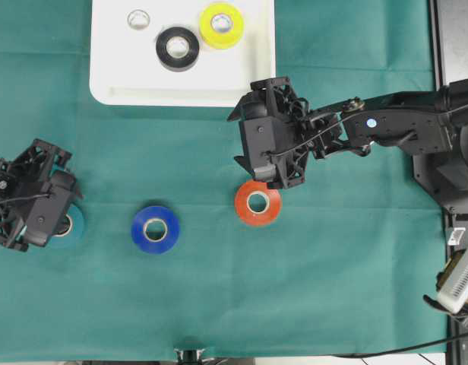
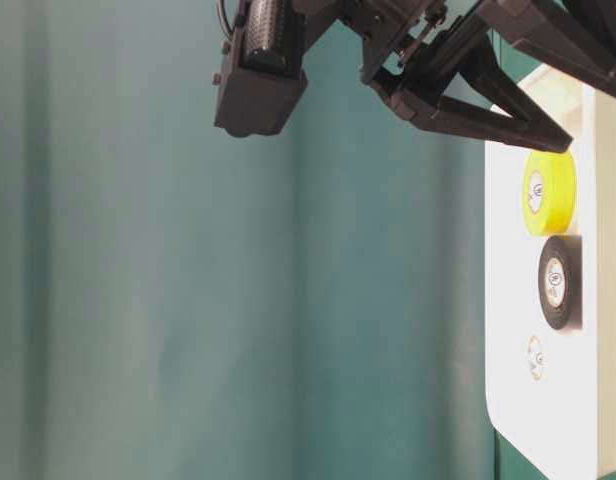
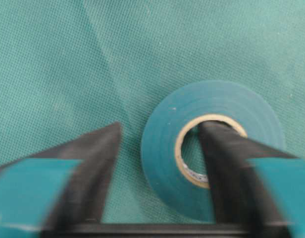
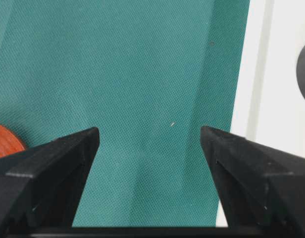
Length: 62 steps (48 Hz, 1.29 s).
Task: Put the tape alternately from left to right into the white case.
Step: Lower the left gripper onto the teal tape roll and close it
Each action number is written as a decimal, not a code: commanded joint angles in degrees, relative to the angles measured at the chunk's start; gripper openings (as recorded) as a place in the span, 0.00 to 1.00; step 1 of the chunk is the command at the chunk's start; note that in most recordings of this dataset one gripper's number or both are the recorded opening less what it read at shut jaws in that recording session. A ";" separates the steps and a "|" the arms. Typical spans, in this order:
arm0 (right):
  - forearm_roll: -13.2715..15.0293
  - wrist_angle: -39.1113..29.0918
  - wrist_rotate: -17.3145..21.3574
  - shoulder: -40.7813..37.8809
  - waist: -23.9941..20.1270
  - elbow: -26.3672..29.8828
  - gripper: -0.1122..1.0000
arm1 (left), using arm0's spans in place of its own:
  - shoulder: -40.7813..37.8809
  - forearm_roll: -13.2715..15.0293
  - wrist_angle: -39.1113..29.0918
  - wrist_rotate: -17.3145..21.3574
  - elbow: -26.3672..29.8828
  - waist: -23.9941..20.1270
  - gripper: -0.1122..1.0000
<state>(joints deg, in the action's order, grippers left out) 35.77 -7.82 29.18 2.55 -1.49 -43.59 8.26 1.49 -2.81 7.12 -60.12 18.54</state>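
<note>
A: From overhead, where are the rolls?

B: Three lie in the white case (image 1: 112,76) at the top: the white roll (image 1: 138,20), the black roll (image 1: 178,49) and the yellow roll (image 1: 221,25). On the green cloth (image 1: 333,281) below sit the red roll (image 1: 257,203), the blue roll (image 1: 156,229) and the teal roll (image 1: 73,226), which is half hidden under the left gripper (image 1: 61,223) at the far left. The right gripper (image 1: 258,114) hangs between the case's lower edge and the red roll, over bare cloth.

A: And the table-level view?

B: It only catches the right arm's fingers (image 2: 488,115) stretching toward the case (image 2: 513,400) (seen tipped on its side here), with yellow (image 2: 548,192), black (image 2: 558,282) and white (image 2: 536,357) inside.

A: Left wrist camera?

B: One finger (image 3: 227,163) sits inside the teal roll's (image 3: 162,148) core, the other (image 3: 93,163) outside its wall, just apart from it. The jaws are narrowed around the ring's side, but I cannot tell whether they pinch it.

A: Right wrist?

B: Jaws spread wide, nothing between them but cloth (image 4: 142,74). The red roll's edge (image 4: 6,141) shows at the left, the case rim (image 4: 256,74) at the right.
</note>
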 commanded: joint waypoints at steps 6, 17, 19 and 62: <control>-0.09 0.35 0.09 1.41 -0.09 0.53 0.87 | 1.93 0.09 0.09 -0.09 1.23 0.79 0.30; -0.09 0.35 0.09 1.41 -0.09 0.44 0.87 | 2.02 0.09 0.00 -0.09 1.23 0.79 0.30; -0.09 0.35 0.00 1.41 -0.09 0.44 0.86 | 2.02 0.09 0.00 -0.09 1.23 0.79 0.30; -0.18 0.35 0.09 1.41 -0.09 -0.44 0.86 | 5.62 0.09 -1.76 0.00 5.27 2.11 0.30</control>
<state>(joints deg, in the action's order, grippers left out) 35.77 -7.82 29.18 2.55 -1.49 -44.38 12.74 1.49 -4.39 7.12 -56.25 20.48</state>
